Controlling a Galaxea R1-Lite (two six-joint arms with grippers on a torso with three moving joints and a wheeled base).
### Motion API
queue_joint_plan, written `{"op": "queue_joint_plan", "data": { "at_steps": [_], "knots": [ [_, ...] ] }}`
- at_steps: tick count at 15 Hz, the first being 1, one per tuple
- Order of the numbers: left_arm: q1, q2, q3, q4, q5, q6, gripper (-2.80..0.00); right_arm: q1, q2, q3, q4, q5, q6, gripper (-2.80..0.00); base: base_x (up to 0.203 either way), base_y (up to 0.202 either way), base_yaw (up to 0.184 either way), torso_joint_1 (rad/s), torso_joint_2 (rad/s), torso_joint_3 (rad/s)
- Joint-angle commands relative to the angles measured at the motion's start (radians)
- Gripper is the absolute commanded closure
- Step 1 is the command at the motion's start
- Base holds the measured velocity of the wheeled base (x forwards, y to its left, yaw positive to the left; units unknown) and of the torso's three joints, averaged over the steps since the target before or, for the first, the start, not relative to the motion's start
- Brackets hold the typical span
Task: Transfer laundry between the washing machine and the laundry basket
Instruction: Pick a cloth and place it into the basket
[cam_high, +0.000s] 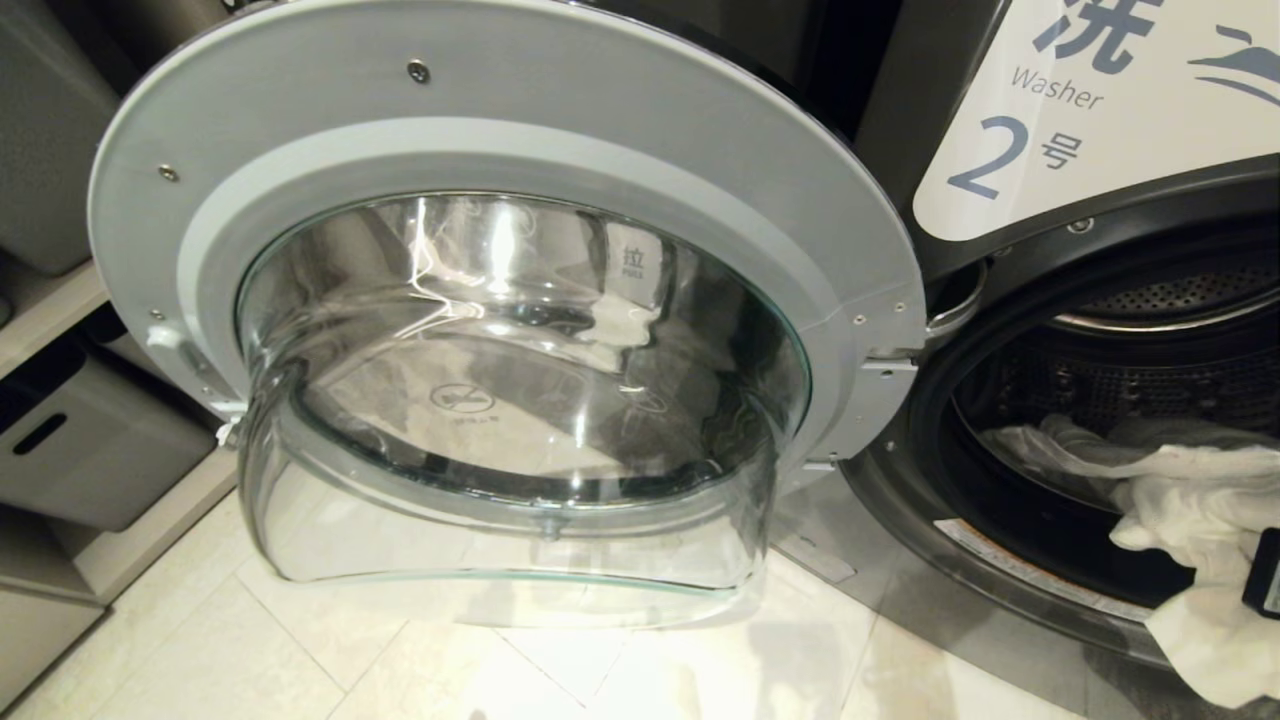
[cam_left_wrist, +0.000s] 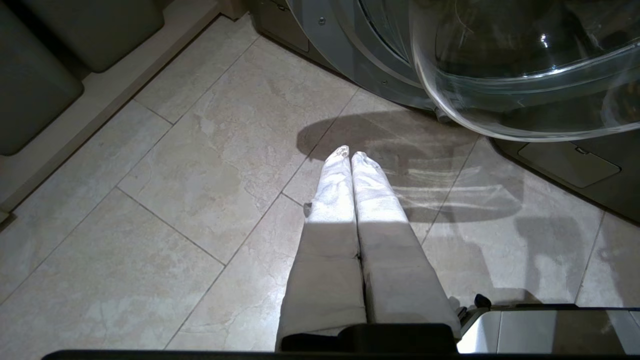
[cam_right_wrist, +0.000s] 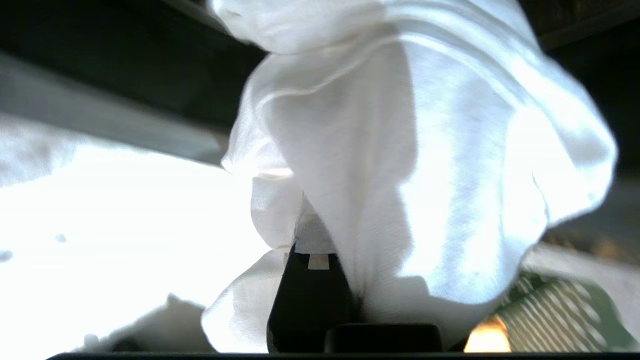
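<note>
The washer (cam_high: 1100, 330) stands with its door (cam_high: 500, 330) swung fully open to the left of the drum (cam_high: 1150, 380). White laundry (cam_high: 1190, 500) lies in the drum and spills over the drum's front lip toward the floor (cam_high: 350, 660).

Right gripper (cam_right_wrist: 320, 235): the right wrist view shows it clamped on a fold of the white laundry, with cloth bunched around and draped over the fingers. In the head view only a dark part at the right edge, beside the drum's lip, may belong to this arm.

Left gripper (cam_left_wrist: 350, 157): fingers together, holding nothing. It hangs over the floor, in front of and below the door, and takes no part in the work.

Progress, as judged:
- Door open: done.
- Grasp on one item: done.
- That item is not yet clear of the drum.
- More laundry lies in the drum.
- No basket is in view, so what it holds cannot be told.

The transfer appears to be at an early or middle stage.
</note>
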Motion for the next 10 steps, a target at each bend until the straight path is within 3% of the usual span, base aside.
{"op": "queue_joint_plan", "data": {
  "at_steps": [1, 7, 10],
  "knots": [
    [0.0, 0.0, 0.002, -0.001, 0.0, 0.0, 0.0, 0.012, -0.123, -0.013, 0.142, -0.019, -0.004, 0.0, 0.0, 0.0, 0.0, 0.0, 0.0, 0.0],
    [0.0, 0.0, 0.002, -0.001, 0.0, 0.0, 0.0, 0.013, -0.243, -0.085, 0.241, -0.028, -0.035, 0.0, 0.0, 0.0, 0.0, 0.0, 0.0, 0.0],
    [0.0, 0.0, 0.002, -0.001, 0.0, 0.0, 0.0, 0.04, -0.254, -0.058, 0.24, -0.028, -0.037, 0.0, 0.004, 0.005, -0.112, 0.004, 0.0, 0.003]
  ]
}}
